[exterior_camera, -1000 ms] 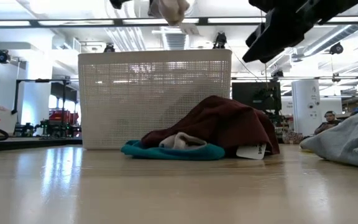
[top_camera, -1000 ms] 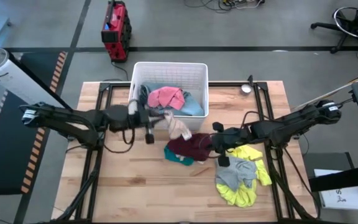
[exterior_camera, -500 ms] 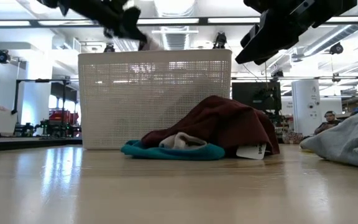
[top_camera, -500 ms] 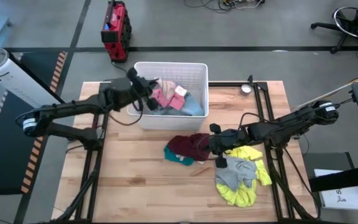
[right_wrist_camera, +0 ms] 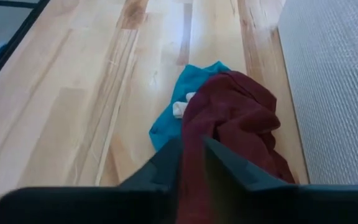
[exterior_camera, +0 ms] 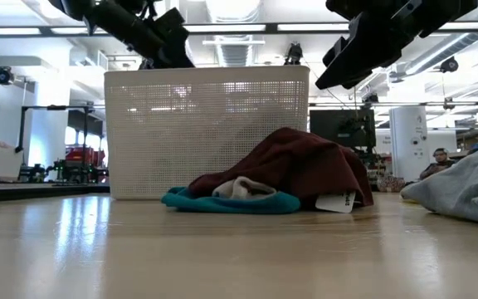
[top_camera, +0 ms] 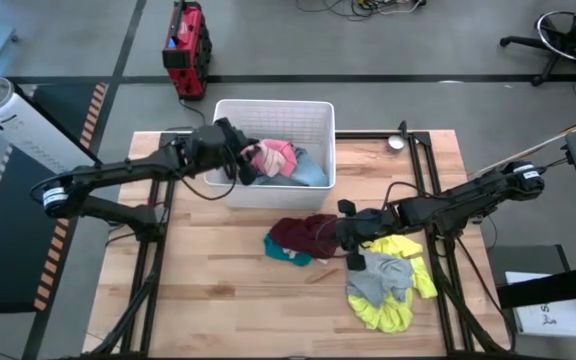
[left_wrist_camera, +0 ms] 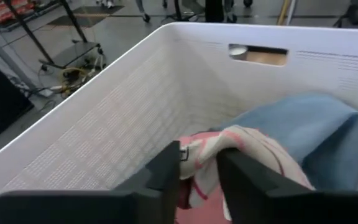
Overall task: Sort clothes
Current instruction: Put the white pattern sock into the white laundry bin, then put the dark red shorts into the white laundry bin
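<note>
The left gripper [top_camera: 240,160] is hanging inside the basket [top_camera: 320,112], fingers slightly apart around a pink-and-cream garment [left_wrist_camera: 241,152], probably to drop it on the blue one [left_wrist_camera: 319,134]. The right gripper [top_camera: 352,250] is hovering over the maroon garment [right_wrist_camera: 235,118], fingers narrowly apart, empty. Bare table [top_camera: 218,300] is lying open at near left.

One camera hangs overhead and looks straight down on the whole tabletop [top_camera: 218,290], floor showing all round. Another sits at tabletop level, facing across the wood into the lit room behind. Both catch the white basket [top_camera: 313,115] and the maroon garment [exterior_camera: 305,166] in front of it. The left wrist camera peers close into that basket [left_wrist_camera: 104,143]; the right wrist camera looks down close on the maroon garment [right_wrist_camera: 235,118]
</note>
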{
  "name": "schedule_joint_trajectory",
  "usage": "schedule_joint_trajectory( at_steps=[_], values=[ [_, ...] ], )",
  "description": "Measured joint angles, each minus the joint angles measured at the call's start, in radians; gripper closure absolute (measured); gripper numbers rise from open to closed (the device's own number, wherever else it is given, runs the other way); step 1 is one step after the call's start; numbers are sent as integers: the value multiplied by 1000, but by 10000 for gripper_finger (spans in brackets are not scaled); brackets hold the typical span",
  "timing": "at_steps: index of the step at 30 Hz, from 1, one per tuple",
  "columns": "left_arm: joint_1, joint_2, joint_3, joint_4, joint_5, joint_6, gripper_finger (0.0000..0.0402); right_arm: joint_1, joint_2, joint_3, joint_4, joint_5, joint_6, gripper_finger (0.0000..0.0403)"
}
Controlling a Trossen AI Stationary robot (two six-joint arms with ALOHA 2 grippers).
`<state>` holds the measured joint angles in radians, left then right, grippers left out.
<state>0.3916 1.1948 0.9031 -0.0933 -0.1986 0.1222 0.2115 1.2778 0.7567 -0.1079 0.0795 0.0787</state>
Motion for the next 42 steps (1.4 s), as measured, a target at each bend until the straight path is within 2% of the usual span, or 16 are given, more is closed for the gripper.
schedule_joint_trajectory(
  at_steps=[8,15,20,26,31,34,37,42],
  values=[
    [-47,-68,0,4,0,19,186,0,28,1,-14,20,26,223],
    [-82,-125,0,-12,0,26,111,0,132,15,-7,144,24,155],
    [-134,-172,-14,-6,0,60,90,-5,207,45,-2,158,13,130],
    [-222,-260,-105,112,-1,79,99,-12,310,96,-8,157,-11,119],
    [-281,-359,-230,237,-2,79,114,-23,384,158,-38,157,-11,137],
    [-306,-413,-306,318,-3,79,121,-26,410,196,-83,162,-11,173],
    [-323,-463,-378,371,-4,79,127,-24,421,231,-122,188,-27,234],
    [-341,-522,-485,475,-4,79,134,-24,396,267,-209,192,-53,368]
  ],
)
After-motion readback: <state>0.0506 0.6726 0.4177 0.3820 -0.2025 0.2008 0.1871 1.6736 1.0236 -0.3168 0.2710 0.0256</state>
